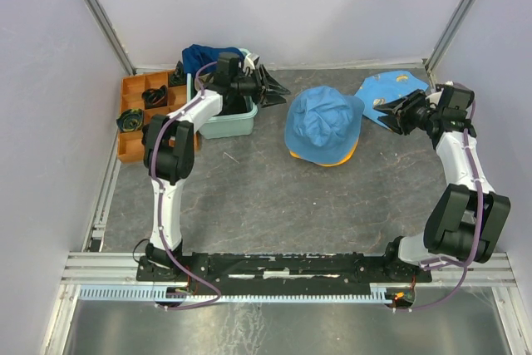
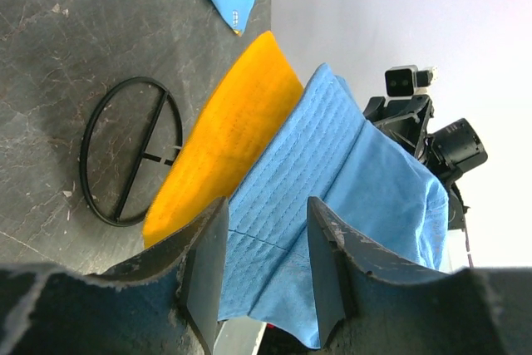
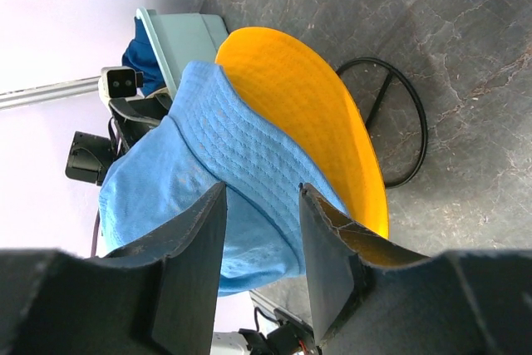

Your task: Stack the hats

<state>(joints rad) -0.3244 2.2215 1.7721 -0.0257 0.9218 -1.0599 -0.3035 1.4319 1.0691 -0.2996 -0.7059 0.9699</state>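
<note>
Light blue hat (image 1: 324, 115) sat on top of the yellow hat (image 1: 337, 159) at mid-table — only the yellow brim showed beneath it. You had the left gripper (image 1: 278, 89) near the green tub (image 1: 226, 128), fingers apart, holding nothing. Your right gripper (image 1: 385, 114) hovered at the edge of the printed cloth (image 1: 391, 85) — fingers likewise apart, empty. A dark blue hat (image 1: 204, 57) lay bunched in the tub.

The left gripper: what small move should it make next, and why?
Probably move the left gripper slightly right, toward the light blue hat on the yellow-orange one. The light blue hat already covers the yellow-orange hat, this gripper is open and empty, and the stacked hats lie just beside it.
</note>
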